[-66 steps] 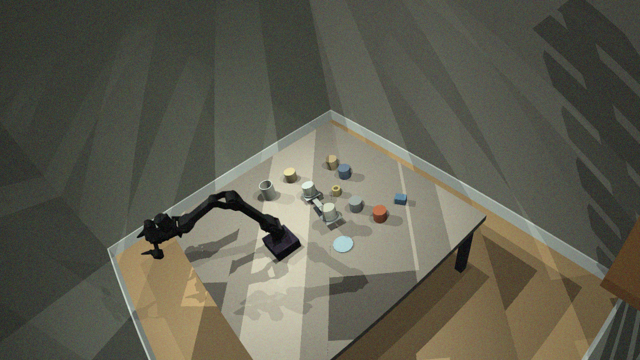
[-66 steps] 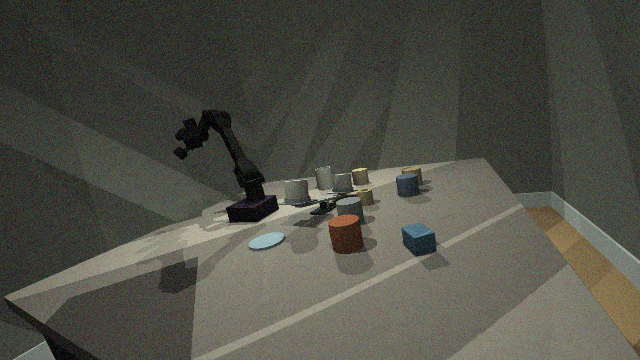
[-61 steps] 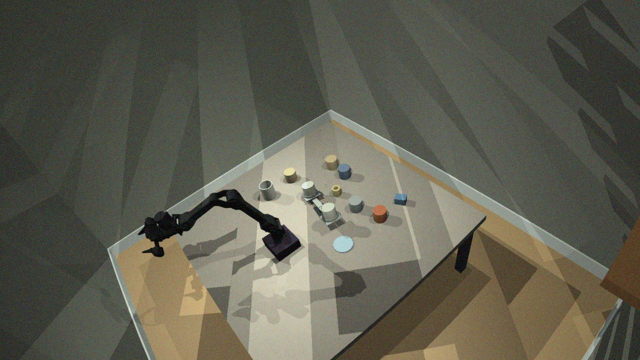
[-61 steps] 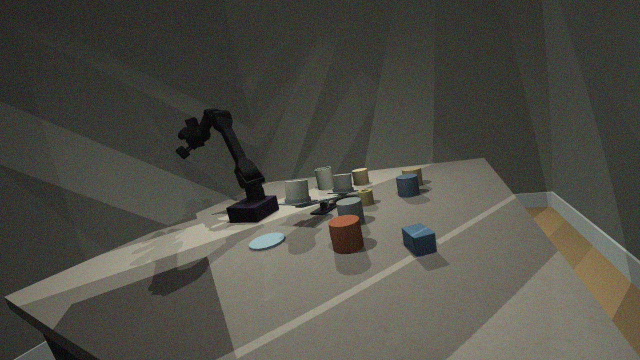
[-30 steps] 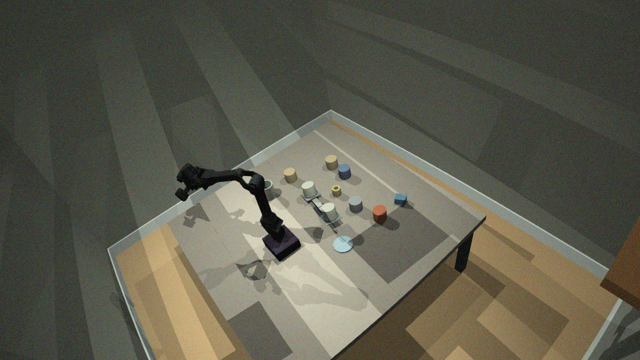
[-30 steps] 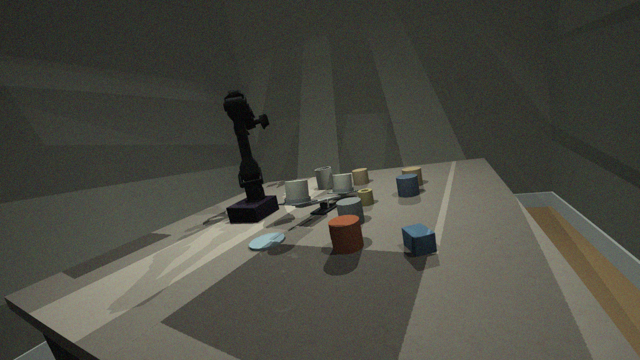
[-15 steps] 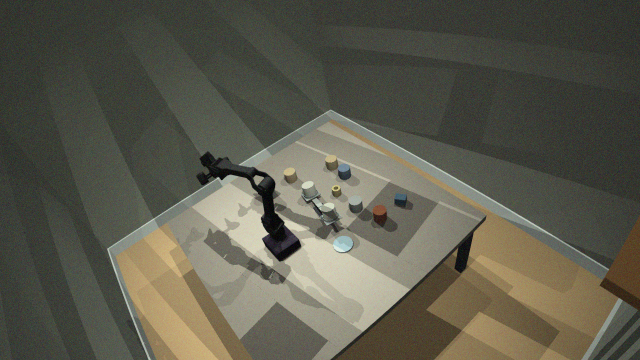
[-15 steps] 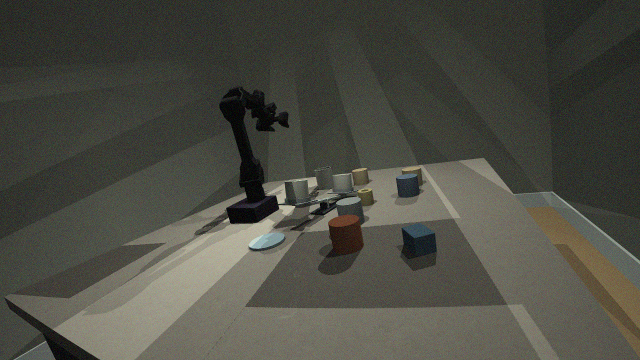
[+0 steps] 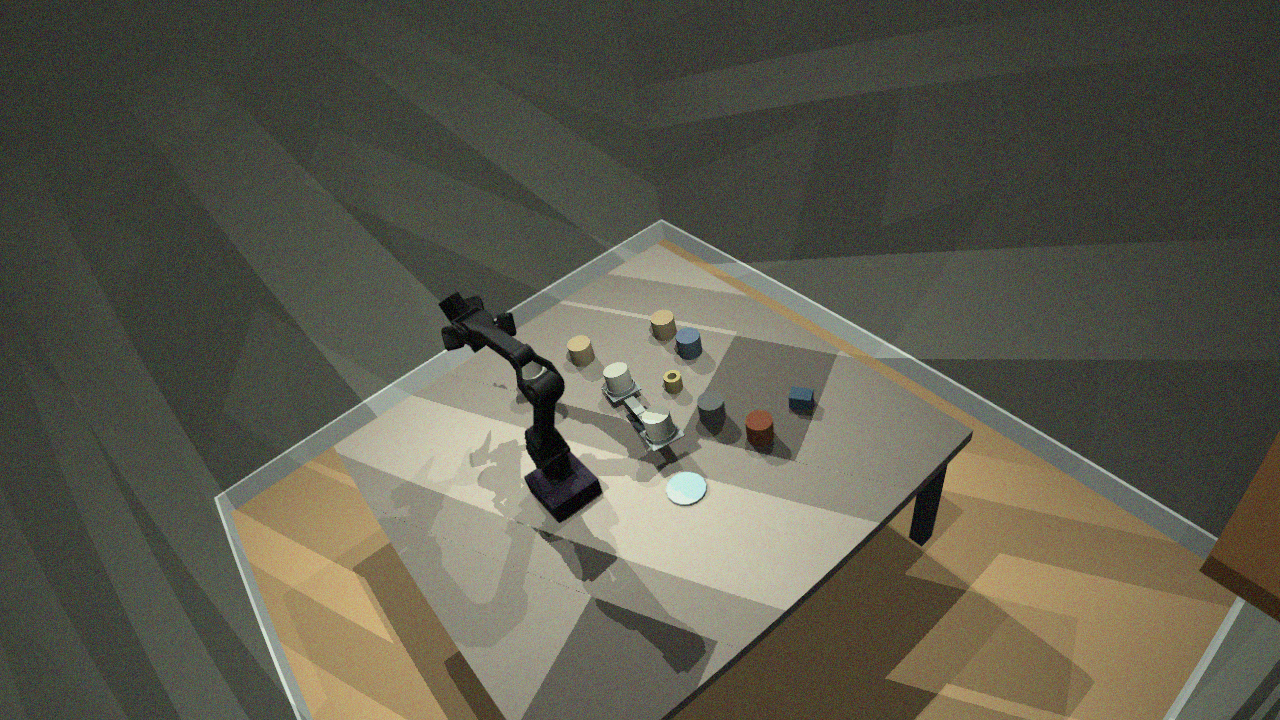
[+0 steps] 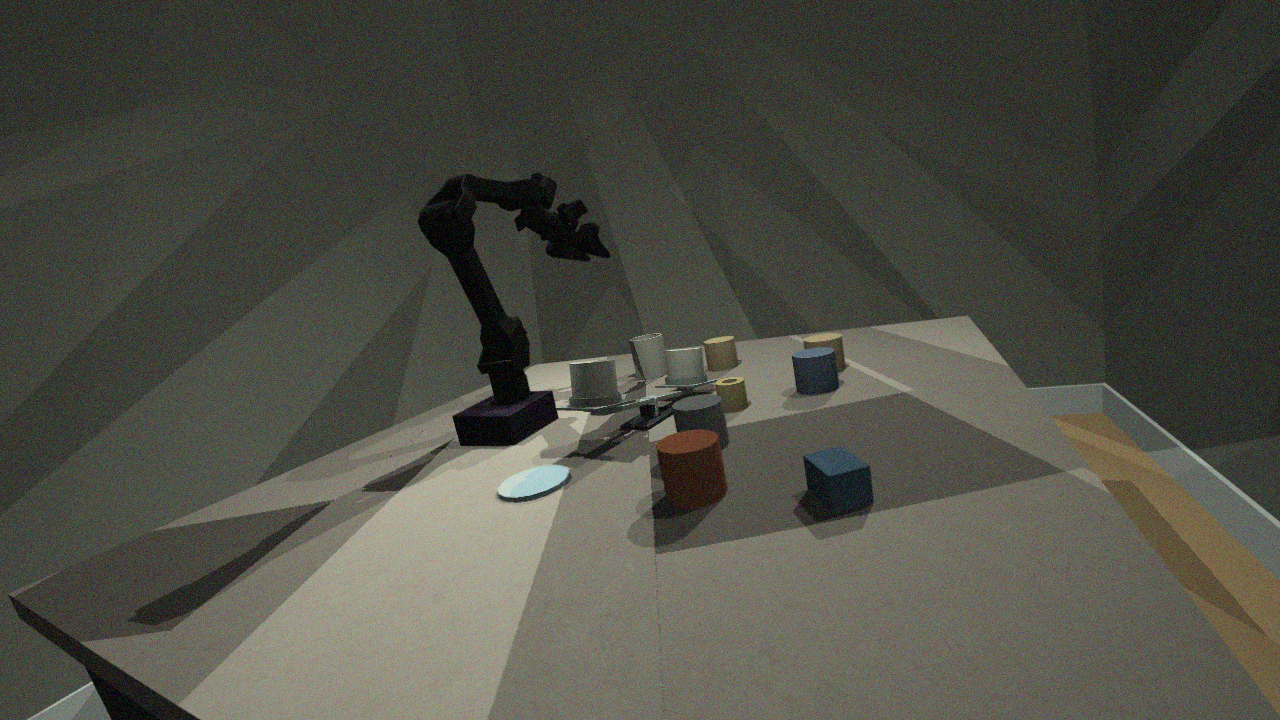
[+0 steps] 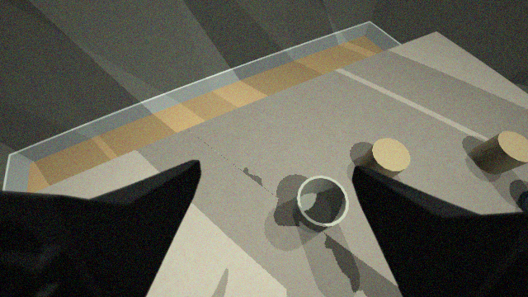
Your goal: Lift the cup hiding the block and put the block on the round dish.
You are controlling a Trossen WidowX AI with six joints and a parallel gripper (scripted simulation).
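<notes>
Holds the gripper (image 9: 479,331) (image 10: 597,256) (image 11: 276,170) wide open above the table (image 9: 716,555) (image 10: 805,608) (image 11: 247,136), gripping nothing.
Spreads dark, tapering fingers with nothing between them, and shows, farther down, a hollow, thin-rimmed grey cup (image 10: 648,356) (image 11: 322,200) upright on the matte table. Keeps both pale, smooth cups, the one nearer the dish (image 9: 658,424) (image 10: 594,380) and the farther one (image 9: 617,379) (image 10: 685,365), on opposite ends of the slim balance (image 9: 634,406) (image 10: 640,402). Hides the block from sight; cannot tell under which cup. Lays the flat, pale-blue round dish (image 9: 686,488) (image 10: 534,482) near the balance, with no block on it. Scatters solid cylinders beyond, including a rusty-red one (image 9: 759,428) (image 10: 691,468), near a blue angular block (image 9: 801,399) (image 10: 837,480).
</notes>
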